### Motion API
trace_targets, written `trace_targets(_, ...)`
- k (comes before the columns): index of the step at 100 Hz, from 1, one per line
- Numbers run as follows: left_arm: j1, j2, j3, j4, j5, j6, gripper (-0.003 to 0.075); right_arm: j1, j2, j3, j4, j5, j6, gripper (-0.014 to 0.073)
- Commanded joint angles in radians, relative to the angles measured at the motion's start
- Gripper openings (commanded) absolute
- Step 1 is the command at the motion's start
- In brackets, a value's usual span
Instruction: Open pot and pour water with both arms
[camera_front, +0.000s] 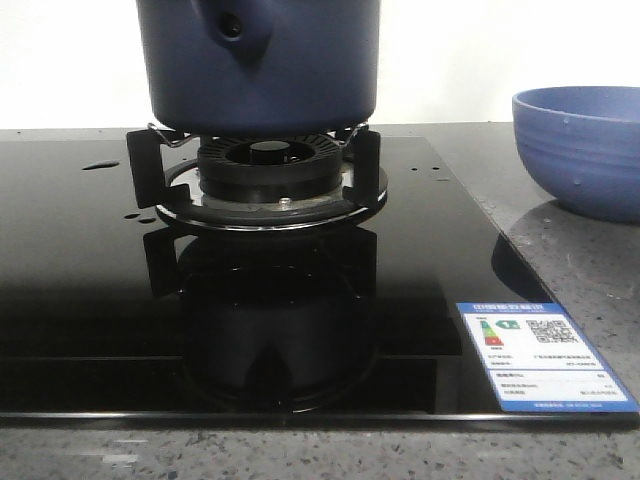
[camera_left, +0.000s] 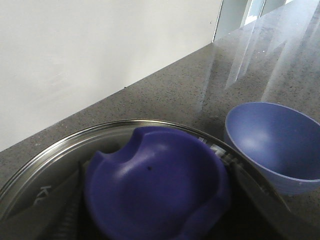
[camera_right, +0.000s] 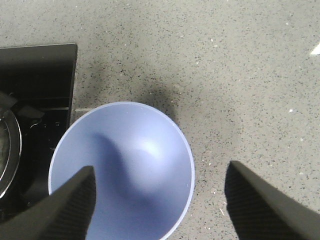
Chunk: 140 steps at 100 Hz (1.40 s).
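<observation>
The dark navy pot (camera_front: 258, 62) stands on the burner grate (camera_front: 150, 165), its handle stub with the round hole facing me; its top is cut off in the front view. Close in the left wrist view lies the glass lid (camera_left: 55, 160) with its big blue knob (camera_left: 155, 190). My left gripper (camera_left: 155, 172) is open, its dark ribbed fingers (camera_left: 70, 215) flanking the knob. My right gripper (camera_right: 160, 200) is open above the light blue bowl (camera_right: 125, 165), one finger over the bowl and one over the counter. Water shows as small droplets (camera_front: 100, 165) on the black glass.
The black glass hob (camera_front: 90, 300) carries a label sticker (camera_front: 540, 355) at its front right corner. The ribbed blue bowl (camera_front: 585, 150) sits on the speckled grey counter (camera_front: 570, 270) right of the hob. A white wall runs behind.
</observation>
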<state>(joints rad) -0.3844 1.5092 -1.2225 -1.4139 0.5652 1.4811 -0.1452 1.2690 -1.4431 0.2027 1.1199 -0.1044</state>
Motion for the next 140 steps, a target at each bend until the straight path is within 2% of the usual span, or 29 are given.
trace_targets(1,-0.005,-0.039,-0.032,-0.048,0.019,0.004,0.0357,-0.005,-0.031,-0.020,0.015,-0.040,-0.010,0.0486)
trace_targets(12,-0.005,-0.039,-0.032,-0.036,0.019,0.004,0.0386,-0.005,-0.031,-0.020,0.015,-0.039,-0.010,0.0486)
trace_targets(27,-0.003,-0.041,-0.032,-0.036,0.023,0.004,0.0575,-0.005,-0.031,-0.020,0.015,-0.039,-0.010,0.0486)
trace_targets(32,-0.003,-0.047,-0.032,-0.039,0.026,0.004,0.0608,-0.005,-0.031,-0.020,0.015,-0.039,-0.010,0.0486)
trace_targets(53,0.032,-0.142,-0.032,-0.039,0.028,0.004,0.0610,-0.003,-0.033,-0.020,0.025,-0.051,-0.014,0.0486)
trace_targets(66,0.094,-0.234,-0.032,-0.039,0.026,0.002,0.0605,-0.003,-0.053,-0.020,0.100,-0.100,-0.046,0.0480)
trace_targets(71,0.121,-0.271,-0.032,-0.039,0.012,-0.015,0.0575,-0.003,-0.063,-0.015,0.160,-0.132,-0.062,0.0444)
trace_targets(78,0.163,-0.307,-0.029,-0.033,-0.015,-0.064,0.0479,-0.001,-0.087,0.014,0.280,-0.203,-0.124,0.0336)
trace_targets(85,0.209,-0.342,-0.018,-0.030,-0.024,-0.111,0.0312,0.010,-0.121,0.067,0.391,-0.297,-0.194,0.0164)
trace_targets(93,0.263,-0.383,0.009,-0.026,-0.015,-0.139,0.0055,0.037,-0.174,0.151,0.468,-0.405,-0.292,-0.0077)
trace_targets(95,0.274,-0.395,0.018,-0.024,-0.009,-0.139,-0.0013,0.046,-0.191,0.178,0.475,-0.438,-0.308,-0.0070)
trace_targets(107,0.315,-0.480,0.105,-0.014,-0.021,-0.148,-0.0019,0.106,-0.307,0.354,0.475,-0.614,-0.405,-0.0060)
trace_targets(129,0.317,-0.722,0.412,-0.013,-0.277,-0.124,-0.0019,0.193,-0.571,0.734,0.475,-0.868,-0.481,-0.0060)
trace_targets(140,0.317,-0.862,0.578,-0.018,-0.307,-0.092,-0.0019,0.218,-0.712,0.893,0.475,-0.946,-0.484,-0.0061)
